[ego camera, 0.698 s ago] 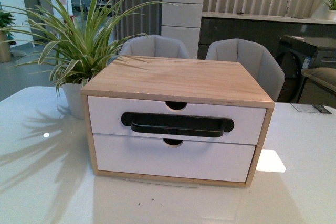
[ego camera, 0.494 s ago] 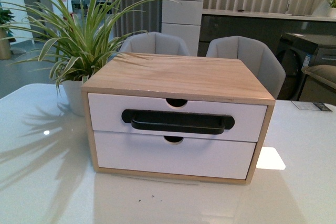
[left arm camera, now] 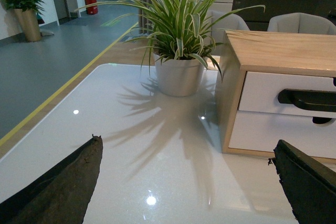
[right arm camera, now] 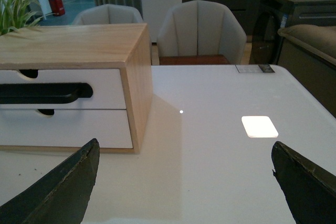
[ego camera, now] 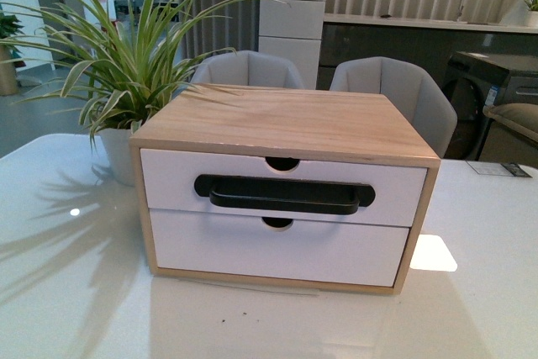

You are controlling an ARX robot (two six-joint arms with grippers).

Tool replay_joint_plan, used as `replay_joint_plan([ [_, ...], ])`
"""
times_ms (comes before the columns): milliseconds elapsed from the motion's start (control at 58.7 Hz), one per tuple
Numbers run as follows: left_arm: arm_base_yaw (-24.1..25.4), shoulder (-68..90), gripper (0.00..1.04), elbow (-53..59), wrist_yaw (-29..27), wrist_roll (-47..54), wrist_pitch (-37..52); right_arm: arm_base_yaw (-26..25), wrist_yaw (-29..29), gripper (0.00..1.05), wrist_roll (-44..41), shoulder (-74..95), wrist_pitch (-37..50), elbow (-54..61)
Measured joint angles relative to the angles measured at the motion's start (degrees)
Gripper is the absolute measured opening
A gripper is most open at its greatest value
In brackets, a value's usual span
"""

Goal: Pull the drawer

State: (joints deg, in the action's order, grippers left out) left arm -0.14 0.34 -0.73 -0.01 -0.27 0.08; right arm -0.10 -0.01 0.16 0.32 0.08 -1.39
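Note:
A light wood cabinet stands on the white table. Its upper drawer sits shut, with a white front, a half-round notch in the top edge and a long black bar handle. Neither arm appears in the front view. My left gripper is open above the table to the cabinet's left, where the drawer and handle show. My right gripper is open to the cabinet's right, with the drawer and handle in sight. Nothing lies between either pair of fingers.
The lower drawer front is white with a notch and no handle. A potted plant in a white pot stands left of the cabinet. Two grey chairs stand behind the table. A small dark card lies at the far right.
The front view has shifted slightly, so the cabinet sits a little higher than at first. The drawer stays shut.

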Motion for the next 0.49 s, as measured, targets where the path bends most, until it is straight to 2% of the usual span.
replay_joint_plan([
  [221,0.0,0.0,0.97,0.0,0.0,0.0,0.0,0.3,1.0,0.96,0.4,0.5,-1.1,-0.2],
  [238,-0.4,0.1,0.97,0.0,-1.3,-0.2,-0.3,0.8,2.3,0.96,0.5,1.3,-3.0,-0.8],
  [273,-2.3,2.6,0.97,-0.2,-8.1,-1.7,-0.5,1.5,3.0,0.96,0.6,6.0,-4.8,-2.0],
  [307,-2.9,4.8,0.97,-0.2,-9.0,-1.7,0.8,1.2,1.9,0.96,0.6,8.7,-4.0,-2.5],
  [358,-3.8,9.5,0.97,-0.4,-7.9,-1.9,4.5,0.4,-0.7,0.96,0.5,13.1,-2.3,-4.1],
  [494,-7.7,27.1,0.97,-3.8,1.2,1.2,19.5,-1.4,-7.9,0.96,-3.4,26.7,1.0,-11.3],
])
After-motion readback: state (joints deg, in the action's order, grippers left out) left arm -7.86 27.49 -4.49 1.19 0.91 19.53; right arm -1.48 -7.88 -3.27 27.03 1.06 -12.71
